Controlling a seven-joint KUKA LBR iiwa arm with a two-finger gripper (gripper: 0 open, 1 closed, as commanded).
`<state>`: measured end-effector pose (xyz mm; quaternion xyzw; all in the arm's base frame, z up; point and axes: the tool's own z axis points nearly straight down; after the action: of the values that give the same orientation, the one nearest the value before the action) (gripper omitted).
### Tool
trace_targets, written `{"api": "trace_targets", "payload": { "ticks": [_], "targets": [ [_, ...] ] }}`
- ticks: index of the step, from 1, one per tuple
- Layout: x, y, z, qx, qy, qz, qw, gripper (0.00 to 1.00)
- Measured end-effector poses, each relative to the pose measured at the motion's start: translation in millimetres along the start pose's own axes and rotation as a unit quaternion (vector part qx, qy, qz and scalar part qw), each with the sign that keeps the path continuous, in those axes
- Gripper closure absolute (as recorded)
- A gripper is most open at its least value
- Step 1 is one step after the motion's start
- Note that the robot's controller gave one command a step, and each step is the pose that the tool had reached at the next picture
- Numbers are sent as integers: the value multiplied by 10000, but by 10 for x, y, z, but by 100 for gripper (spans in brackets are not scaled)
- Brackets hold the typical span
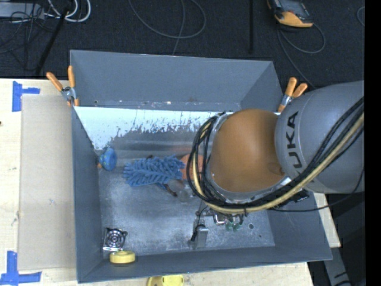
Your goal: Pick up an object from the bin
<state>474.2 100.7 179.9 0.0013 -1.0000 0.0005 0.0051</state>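
**Arm low in bin, grab unconfirmed**

Nearest to us is the arm's orange cover, w/ dark cables looped round it. It reaches in from the right and hides much of the bin's right half. Below its edge the claw points down at the floor of the bin, front-centre. We can't tell how far open it is, nor whether it has hold of anything: it's dark and partly hidden by the wrist.

Closest candidate, as we judge it, is the blue fuzzy duster. It lies flat mid-bin, up and left of the claw and apart from it, its right end near the cover's edge. A small blue knob sits just beside the duster's left end, where the back slope meets the floor.

In the front-left corner are a small metal fan and a yellow tape roll, close together and well apart from the claw.

Our read: the claw hangs vertical because a top-down grab suits loose, flat-lying stuff.
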Motion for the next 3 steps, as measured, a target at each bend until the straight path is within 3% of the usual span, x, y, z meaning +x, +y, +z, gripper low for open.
{"api": "trace_targets", "payload": {
  "ticks": [1, 2, 3],
  "targets": [
    [-18, -5, -42, -6, -41, 20, 10000, 0],
    [-244, -558, 224, -10, -48, -24, 10000, 0],
    [-251, -848, 408, 8, -40, 77, 10000, 0]
  ]
}}
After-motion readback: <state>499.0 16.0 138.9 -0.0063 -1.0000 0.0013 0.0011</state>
